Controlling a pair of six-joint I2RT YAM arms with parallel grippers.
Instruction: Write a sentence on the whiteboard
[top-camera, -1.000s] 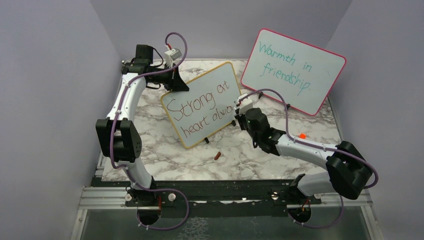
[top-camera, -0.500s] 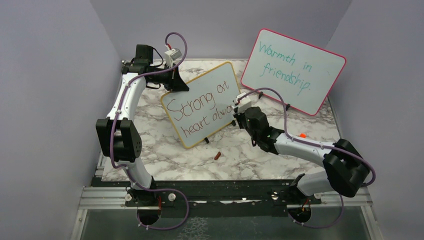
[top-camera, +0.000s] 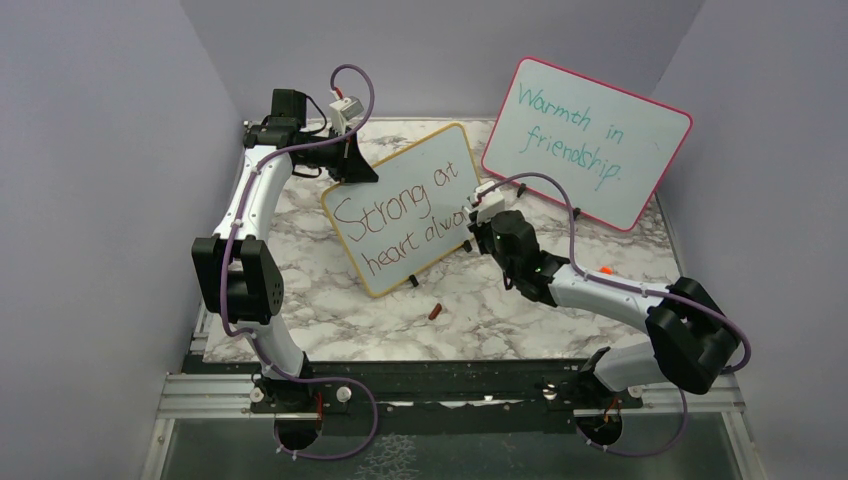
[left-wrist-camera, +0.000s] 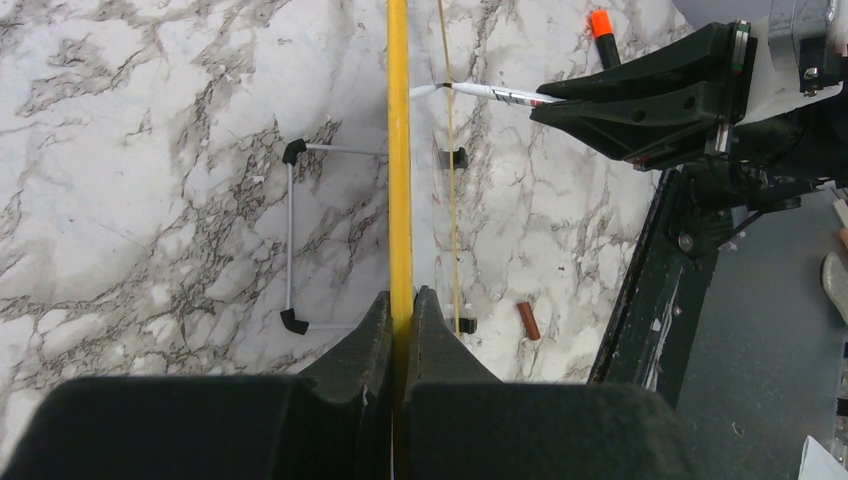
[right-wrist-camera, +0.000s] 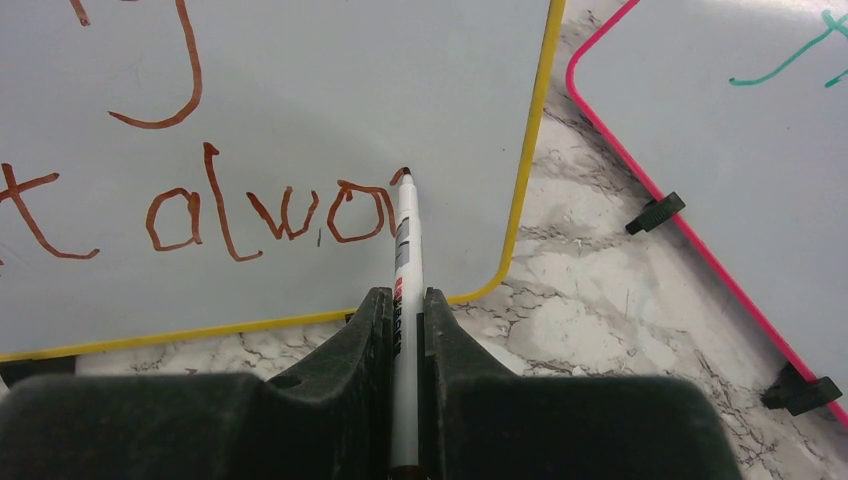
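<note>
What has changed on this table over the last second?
The right gripper, shut on the marker, shifted slightly, and its arm's elbow drew a little toward the left arm. The tip is at the last word of the sentence. The left gripper stays clamped on the whiteboard frame. The pink-framed board and the loose cap have not moved.

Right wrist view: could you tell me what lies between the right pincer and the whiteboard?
A white marker, gripped by the right pincer, reaches the whiteboard; seen in the right wrist view.
</note>
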